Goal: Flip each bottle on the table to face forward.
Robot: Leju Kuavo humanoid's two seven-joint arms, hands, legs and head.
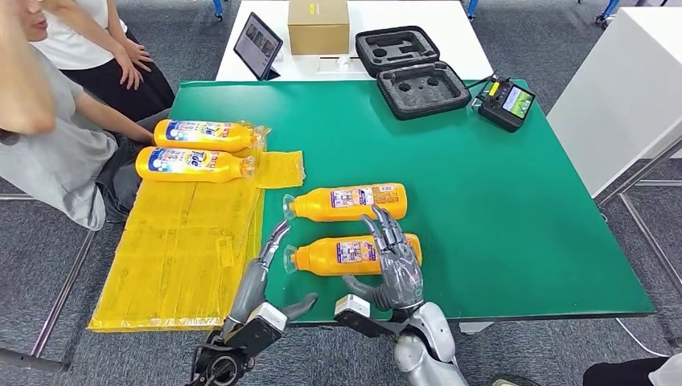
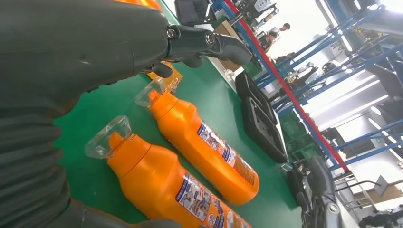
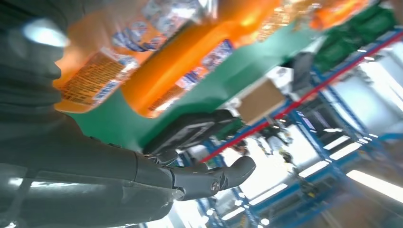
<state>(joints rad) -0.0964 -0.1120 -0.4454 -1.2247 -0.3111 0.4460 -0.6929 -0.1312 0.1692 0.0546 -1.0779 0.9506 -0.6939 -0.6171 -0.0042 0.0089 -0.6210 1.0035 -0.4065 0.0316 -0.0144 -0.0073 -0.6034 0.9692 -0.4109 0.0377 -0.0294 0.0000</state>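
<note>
Two orange bottles lie on their sides on the green table [image 1: 499,209], caps to the left and small-print back labels up: a near bottle [image 1: 338,255] and a far bottle [image 1: 346,202]. My right hand [image 1: 394,261] hovers over the near bottle's base end with fingers spread and thumb apart. By the near bottle's clear cap, my left hand [image 1: 261,277] stretches its fingers out and grips nothing. The left wrist view shows the near bottle [image 2: 161,185] and far bottle [image 2: 204,142] beyond my left hand [image 2: 95,52]. Two more bottles [image 1: 205,135] [image 1: 193,164] lie front label up on a yellow sheet [image 1: 185,249].
Two people [image 1: 48,137] sit at the table's left edge. At the back are an open black foam case [image 1: 414,72], a handheld controller [image 1: 507,102], a cardboard box [image 1: 318,26] and a tablet [image 1: 257,46]. A white table [image 1: 619,96] stands to the right.
</note>
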